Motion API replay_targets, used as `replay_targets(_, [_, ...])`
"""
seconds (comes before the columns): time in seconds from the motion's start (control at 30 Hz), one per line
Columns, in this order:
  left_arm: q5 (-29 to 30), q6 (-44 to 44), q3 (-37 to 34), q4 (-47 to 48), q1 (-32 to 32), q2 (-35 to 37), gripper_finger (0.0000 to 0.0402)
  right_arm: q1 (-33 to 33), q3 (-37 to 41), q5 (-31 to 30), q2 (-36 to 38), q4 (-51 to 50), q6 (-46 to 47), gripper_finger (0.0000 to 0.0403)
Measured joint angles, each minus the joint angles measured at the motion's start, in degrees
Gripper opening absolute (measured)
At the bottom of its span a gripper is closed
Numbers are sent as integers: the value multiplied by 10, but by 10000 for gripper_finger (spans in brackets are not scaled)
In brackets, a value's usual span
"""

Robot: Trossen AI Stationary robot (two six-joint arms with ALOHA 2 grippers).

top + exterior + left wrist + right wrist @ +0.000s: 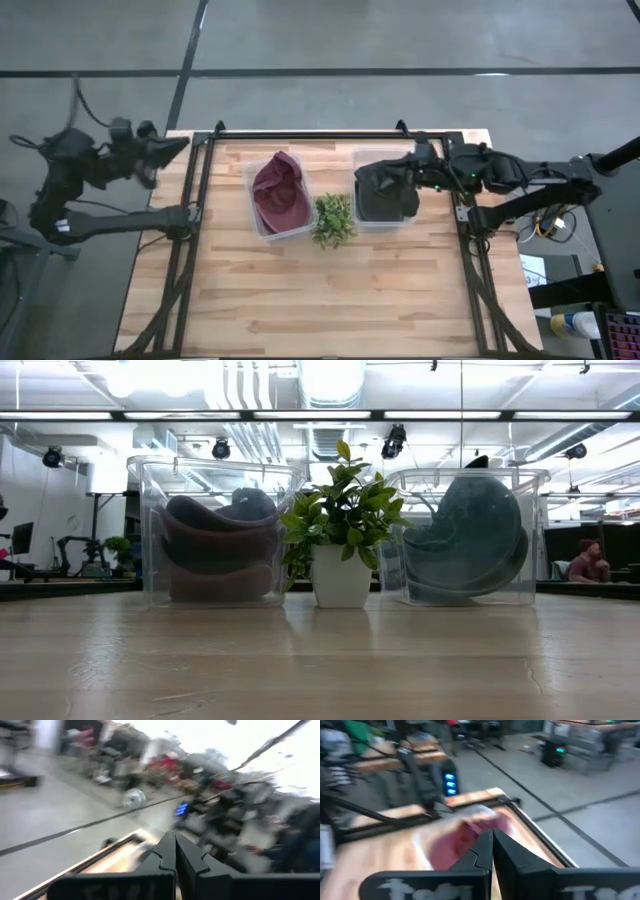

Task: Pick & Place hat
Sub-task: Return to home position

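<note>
The sorting looks finished, with no cap lying loose on the wooden surface (320,300) in either the high or the low view. What seems to be left is only parking the two arms. At the far left, the left gripper (176,147) hangs off the surface's far left corner, clear of both containers. Its wrist view shows its fingers pressed together with nothing between them. Next comes the left transparent bin (252,180), which holds the red caps (280,195). They are stacked inside and fill much of it. Just beside that bin stands a small potted plant (332,220), between the two containers. To its right, the right transparent bin (385,227) holds dark caps (465,540) piled against its walls. The right gripper (492,837) appears to hover over the far side of this bin, though from above its dark body merges with the dark caps, so its exact height is unclear. Its fingers are closed against each other and carry nothing.
</note>
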State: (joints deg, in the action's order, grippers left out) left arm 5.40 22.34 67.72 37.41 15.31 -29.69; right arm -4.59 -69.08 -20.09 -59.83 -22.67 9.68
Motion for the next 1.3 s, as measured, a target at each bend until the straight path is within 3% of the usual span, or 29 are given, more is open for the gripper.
replay_targets(0.1, [25, -33, -9, 44, 0, 11, 1, 1, 62, -40, 54, -14, -8, 8])
replay_targets(0.23, [2, -63, -34, 96, 0, 29, 0, 0, 143, -30, 120, -24, 11, 8])
replay_targets(0.43, [-119, -137, -127, 10, 0, 59, 0, 0, 277, -12, 195, 74, 17, 8])
replay_targets(0.77, [-125, -117, -310, -155, 0, 150, 0, 0, 471, 86, 292, 281, -8, 8])
replay_targets(0.9, [-177, -106, -381, -229, 0, 195, 0, -1, 531, 102, 333, 381, -12, 9])
replay_targets(1.07, [-233, -82, -449, -255, 0, 259, 0, -1, 585, 147, 399, 398, -26, 9])
replay_targets(1.3, [-229, -77, -494, -265, 0, 293, 0, -1, 634, 172, 478, 397, -24, 9])
